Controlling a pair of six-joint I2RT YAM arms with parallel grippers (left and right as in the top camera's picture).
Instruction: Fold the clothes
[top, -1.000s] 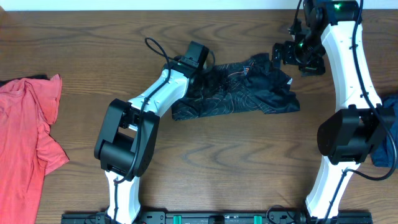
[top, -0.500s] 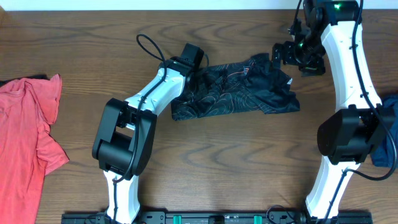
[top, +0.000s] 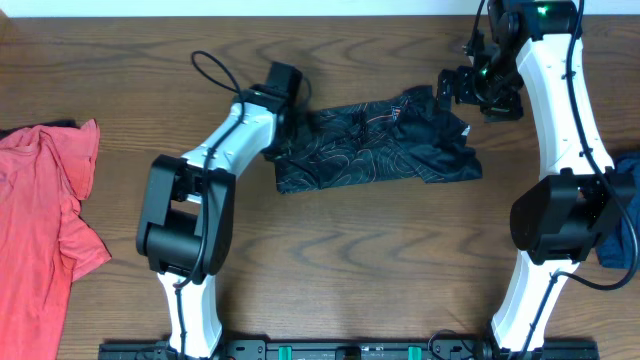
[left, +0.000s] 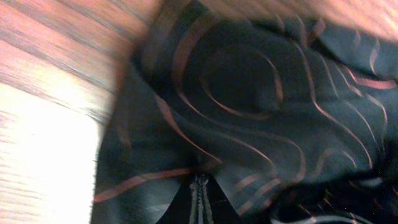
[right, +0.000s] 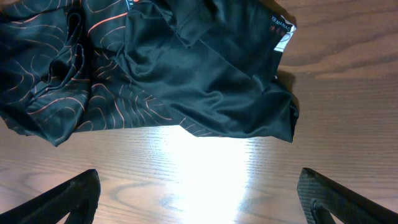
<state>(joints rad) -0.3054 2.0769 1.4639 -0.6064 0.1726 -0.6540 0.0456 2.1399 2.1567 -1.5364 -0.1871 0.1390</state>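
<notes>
Pincer on the left arm (left: 200, 193) is pressed together, and in the blurred wrist view it appears to pinch a fold of the black jersey (top: 380, 145), whose cloth draws in towards the fingertips at the bottom of that view. Thin orange contour lines run across the fabric all around the grip. From overhead, this arm reaches over the jersey's left end, near its upper corner. The jersey lies crumpled in a rough band across the far middle of the wooden table (top: 380, 260), its longer side running left to right. Above its right end, the right pincer (right: 199, 180) hangs spread wide and holds nothing, with bare wood between its fingers and the jersey's hem just beyond them. A small white label (right: 281, 28) shows at that end of the cloth. Well apart, a red garment (top: 45, 200) lies at the table's left edge and a blue one (top: 625, 210) at the right edge.
</notes>
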